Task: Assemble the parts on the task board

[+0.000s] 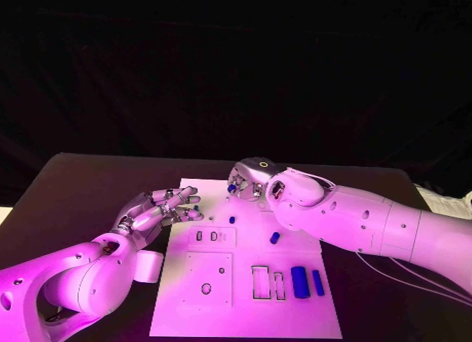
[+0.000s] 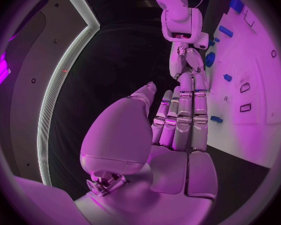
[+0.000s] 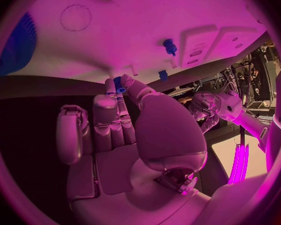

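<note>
- The task board point(image 1: 246, 299) lies flat in the middle of the black worktop point(image 1: 82, 192), reaching from between the two hands down toward the near edge.
- The right hand point(image 1: 251, 182) hangs over the far end of the board, and a small blue part point(image 1: 233, 188) sits pinched at its fingertips; the right wrist view shows the same blue piece point(image 3: 119, 84) held between the thumb and a finger, just short of the board's edge.
- The left hand point(image 1: 161, 206) hovers above the board's left edge with nothing in it, its fingers point(image 2: 181, 115) stretched out side by side and the thumb set apart, their tips over the white plate.
- A small blue peg point(image 1: 233, 220) stands on the board near the left fingertips.
- Another short blue piece point(image 1: 275, 238) lies a little nearer, toward the board's middle.
- A large blue block point(image 1: 300, 281) and a slim blue bar point(image 1: 318, 282) lie side by side near the board's right edge, just beside a pair of rectangular recesses point(image 1: 268, 282).
- Two small slots point(image 1: 206, 235) and an oval hole point(image 1: 206, 288) mark the board's left half.
</note>
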### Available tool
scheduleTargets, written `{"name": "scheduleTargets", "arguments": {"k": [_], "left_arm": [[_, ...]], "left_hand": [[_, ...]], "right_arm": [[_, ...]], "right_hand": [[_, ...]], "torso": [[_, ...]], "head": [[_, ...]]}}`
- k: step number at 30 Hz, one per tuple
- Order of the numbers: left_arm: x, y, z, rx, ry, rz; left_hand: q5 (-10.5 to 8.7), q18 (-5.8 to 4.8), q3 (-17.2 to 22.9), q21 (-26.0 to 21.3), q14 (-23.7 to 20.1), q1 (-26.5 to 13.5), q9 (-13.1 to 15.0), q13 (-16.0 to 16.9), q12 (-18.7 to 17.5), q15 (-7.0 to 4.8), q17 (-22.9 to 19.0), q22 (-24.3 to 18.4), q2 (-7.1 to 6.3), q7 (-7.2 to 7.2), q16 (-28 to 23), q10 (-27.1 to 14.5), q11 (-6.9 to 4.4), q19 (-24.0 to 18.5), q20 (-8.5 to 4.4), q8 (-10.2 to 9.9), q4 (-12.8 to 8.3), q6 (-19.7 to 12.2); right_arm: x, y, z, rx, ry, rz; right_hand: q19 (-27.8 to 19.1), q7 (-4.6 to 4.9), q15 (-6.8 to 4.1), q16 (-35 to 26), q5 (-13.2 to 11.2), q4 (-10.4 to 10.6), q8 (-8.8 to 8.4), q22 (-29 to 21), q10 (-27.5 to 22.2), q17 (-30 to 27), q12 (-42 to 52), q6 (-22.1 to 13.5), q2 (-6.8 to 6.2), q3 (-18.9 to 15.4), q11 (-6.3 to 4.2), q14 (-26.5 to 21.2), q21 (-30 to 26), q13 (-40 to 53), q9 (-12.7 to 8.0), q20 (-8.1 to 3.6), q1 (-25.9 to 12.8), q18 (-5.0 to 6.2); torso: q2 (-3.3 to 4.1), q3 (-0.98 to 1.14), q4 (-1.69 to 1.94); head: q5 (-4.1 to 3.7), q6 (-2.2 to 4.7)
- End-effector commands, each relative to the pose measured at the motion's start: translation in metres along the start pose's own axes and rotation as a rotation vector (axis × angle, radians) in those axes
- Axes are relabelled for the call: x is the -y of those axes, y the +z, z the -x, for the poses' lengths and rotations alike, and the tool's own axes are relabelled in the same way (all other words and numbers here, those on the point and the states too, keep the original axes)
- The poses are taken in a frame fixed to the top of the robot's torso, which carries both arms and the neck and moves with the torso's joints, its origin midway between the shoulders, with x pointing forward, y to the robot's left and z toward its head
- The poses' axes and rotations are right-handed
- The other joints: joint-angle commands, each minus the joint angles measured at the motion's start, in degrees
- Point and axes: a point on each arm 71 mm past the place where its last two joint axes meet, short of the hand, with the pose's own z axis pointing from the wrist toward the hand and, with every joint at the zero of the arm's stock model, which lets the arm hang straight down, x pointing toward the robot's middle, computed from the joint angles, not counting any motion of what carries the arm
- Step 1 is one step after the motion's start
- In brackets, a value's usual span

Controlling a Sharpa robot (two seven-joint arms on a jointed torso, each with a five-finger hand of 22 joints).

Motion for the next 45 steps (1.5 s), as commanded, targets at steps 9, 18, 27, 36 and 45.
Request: {"name": "scheduleTargets", "arguments": {"k": [9,18,27,36,45], "left_arm": [[0.0019,0.0003,-0.0014,-0.011,-0.006,-0.005],[0.0020,0.0001,-0.0011,-0.011,-0.006,-0.005],[0.0021,0.0000,-0.0019,-0.014,-0.007,-0.005],[0.0022,-0.0002,-0.0017,-0.014,-0.007,-0.005],[0.0021,-0.0001,-0.0019,-0.014,-0.007,-0.004]], "left_hand": [[-0.19,0.55,0.2,-0.2,-0.5,0.5,0.0,-0.1,-0.3,-0.11,0.2,-0.1,0.17,0.18,-0.4,-0.5,0.15,-0.5,0.15,-0.2,-0.2,-0.5],[-0.19,0.55,0.2,-0.2,-0.5,0.5,0.0,-0.1,-0.3,-0.11,0.2,-0.1,0.17,0.18,-0.4,-0.5,0.15,-0.5,0.15,-0.2,-0.2,-0.5],[-0.19,0.55,0.2,-0.2,-0.5,0.5,0.0,-0.1,-0.3,-0.11,0.2,-0.1,0.17,0.18,-0.4,-0.5,0.15,-0.5,0.15,-0.2,-0.2,-0.5],[-0.20,0.55,0.3,-0.2,-0.6,0.5,0.0,-0.1,-0.3,-0.09,0.2,-0.1,0.14,0.18,-0.4,-0.5,0.17,-0.5,0.17,-0.3,-0.3,-0.5],[-0.20,0.55,0.3,-0.2,-0.6,0.5,0.0,-0.1,-0.3,-0.09,0.2,-0.1,0.14,0.18,-0.4,-0.5,0.17,-0.5,0.17,-0.3,-0.3,-0.5]], "right_arm": [[0.0005,-0.0016,0.0032,0.027,-0.061,-0.023],[0.0022,-0.0015,0.0031,0.022,-0.080,-0.033],[0.0056,0.0003,0.0003,-0.007,-0.100,-0.061],[0.0076,0.0016,-0.0010,-0.022,-0.112,-0.078],[0.0071,0.0040,-0.0009,-0.018,-0.108,-0.082]], "right_hand": [[-0.1,-0.74,0.10,0.1,0.1,1.0,0.01,0.0,-0.3,-0.1,-0.2,0.7,-0.27,0.7,-0.08,0.4,0.3,-0.1,2.1,-0.26,-0.2,-0.42],[-0.2,-0.76,0.11,-0.1,0.2,1.1,0.00,-0.2,-0.2,-0.5,-0.1,0.8,-0.70,0.6,-0.09,0.3,0.2,-0.1,2.2,-0.22,-0.3,-0.37],[-0.3,-0.78,0.13,-0.2,0.1,1.3,-0.07,-0.3,-0.3,-0.8,-0.1,0.8,-1.01,0.5,-0.07,0.2,0.2,-0.1,2.3,-0.19,-0.5,-0.34],[-0.6,-0.77,0.15,-0.8,-0.2,1.7,-0.25,-0.9,-0.5,-1.7,-0.1,0.7,-1.34,0.5,-0.04,0.0,0.0,-0.1,2.3,-0.16,-0.8,-0.23],[-2.4,0.85,1.45,-3.8,-1.0,3.3,-1.41,-3.8,-6.2,-6.2,-0.3,-4.3,-3.81,0.4,1.44,-1.2,-1.5,-0.7,1.2,0.78,-1.6,0.35]], "torso": [[0.26,-0.13,0.46],[0.34,-0.26,0.68],[0.45,-0.36,0.92],[0.51,-0.40,1.08],[0.55,-0.46,1.23]], "head": [[-0.26,-0.07],[-0.40,0.00],[-0.81,0.02],[-0.95,0.05],[-1.11,0.12]]}}
